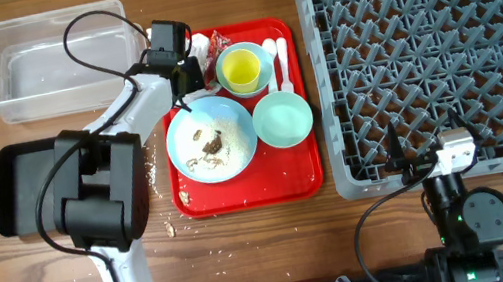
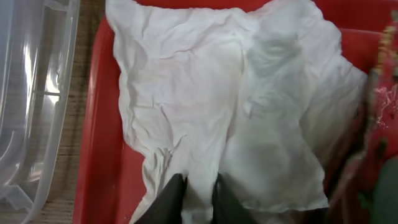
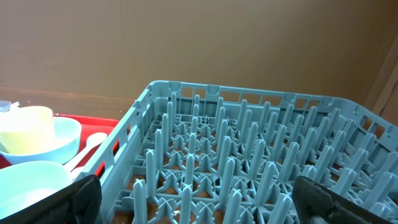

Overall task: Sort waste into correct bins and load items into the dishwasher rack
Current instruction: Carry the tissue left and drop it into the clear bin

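Observation:
A crumpled white napkin (image 2: 217,106) lies at the back left corner of the red tray (image 2: 99,124). My left gripper (image 2: 198,194) is shut on a fold of it, both dark fingers pinching the paper. From overhead the left gripper (image 1: 187,67) sits over that corner, with a bit of napkin (image 1: 199,42) and the red wrapper (image 1: 211,63) showing beside it. The pale blue plate (image 1: 211,139) carries brown food scraps. A mint bowl (image 1: 282,118), a yellow cup (image 1: 241,69) in a light blue bowl and a white spoon (image 1: 281,55) share the tray. My right gripper (image 3: 205,205) hangs open over the near edge of the rack (image 3: 249,168), holding nothing.
The clear tub (image 1: 47,62) stands just left of the red tray (image 1: 249,187), and the black tray (image 1: 14,189) lies in front of it, partly under my left arm. The grey rack (image 1: 440,50) fills the right side. Crumbs dot the wood near the tray.

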